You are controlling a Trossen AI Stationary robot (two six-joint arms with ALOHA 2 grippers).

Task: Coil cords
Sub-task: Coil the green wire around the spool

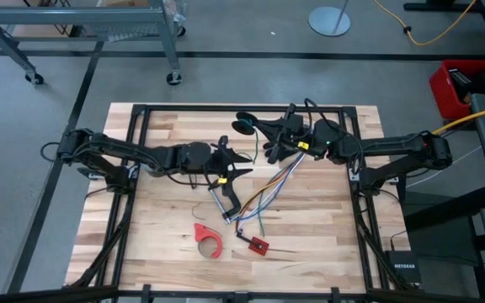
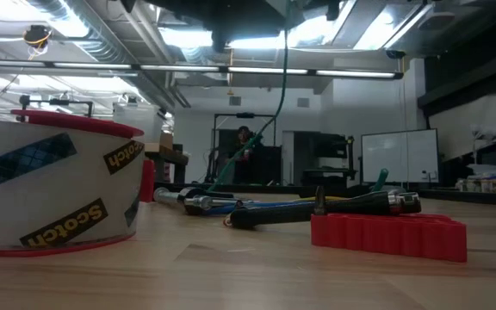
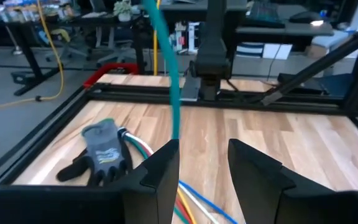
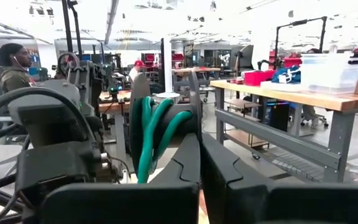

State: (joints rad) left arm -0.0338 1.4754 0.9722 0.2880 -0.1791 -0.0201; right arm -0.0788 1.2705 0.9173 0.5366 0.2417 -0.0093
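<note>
Right gripper (image 1: 269, 145) sat clamped on the black spool's rim, coil just beyond its tips; left gripper (image 1: 241, 165) gaped narrowly, empty, nearby. From table height, the green tail hung slack; in the right wrist view, loops lay around the spool's hub; a tug might unwind them.

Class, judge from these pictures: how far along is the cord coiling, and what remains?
Done: several loops of the thin green cord sit wound on a black spool in the shut right gripper, held above the table. In hand: a straight stretch of it hangs beside the open left gripper. Left: winding that loose length onto the loops.
</note>
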